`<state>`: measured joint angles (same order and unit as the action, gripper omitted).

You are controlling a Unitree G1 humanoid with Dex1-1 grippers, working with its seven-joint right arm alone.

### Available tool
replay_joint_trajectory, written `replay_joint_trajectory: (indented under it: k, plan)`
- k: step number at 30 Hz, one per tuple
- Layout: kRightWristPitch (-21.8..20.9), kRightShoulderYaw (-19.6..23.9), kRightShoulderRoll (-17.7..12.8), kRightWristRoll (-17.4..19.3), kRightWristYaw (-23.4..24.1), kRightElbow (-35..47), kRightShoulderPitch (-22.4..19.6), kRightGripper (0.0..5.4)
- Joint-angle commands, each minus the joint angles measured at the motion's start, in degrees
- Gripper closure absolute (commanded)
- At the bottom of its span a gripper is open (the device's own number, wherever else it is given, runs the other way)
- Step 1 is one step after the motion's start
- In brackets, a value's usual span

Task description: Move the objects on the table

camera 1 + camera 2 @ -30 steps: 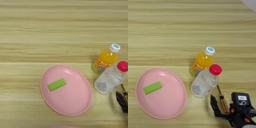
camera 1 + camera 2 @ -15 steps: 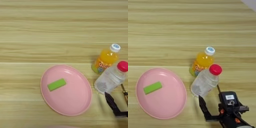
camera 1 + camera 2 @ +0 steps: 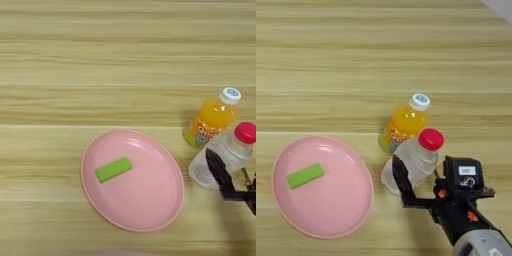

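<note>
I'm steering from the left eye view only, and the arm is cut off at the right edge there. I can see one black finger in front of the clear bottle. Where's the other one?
Observer: In the right eye view the gripper is open. Its second finger sits at the right side of the clear bottle, so the fingers straddle it.
Operator: Where does the arm come in?
Observer: The silver forearm enters from the bottom right corner.
Operator: Does the table run on to the right?
Observer: The table ends at its far right corner, and the edge shows at the top right of that view.
</note>
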<state>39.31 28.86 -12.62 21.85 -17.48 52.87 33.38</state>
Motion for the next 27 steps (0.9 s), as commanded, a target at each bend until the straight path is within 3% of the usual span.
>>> replay_joint_trajectory:
  k: [1,27]
  plan:
    - [-3.5,-0.1,-0.3,-0.2,0.9,0.6,-1.4,0.03]
    - [-8.2,-2.7,1.0,-1.4,2.6,-4.7,-5.2,0.03]
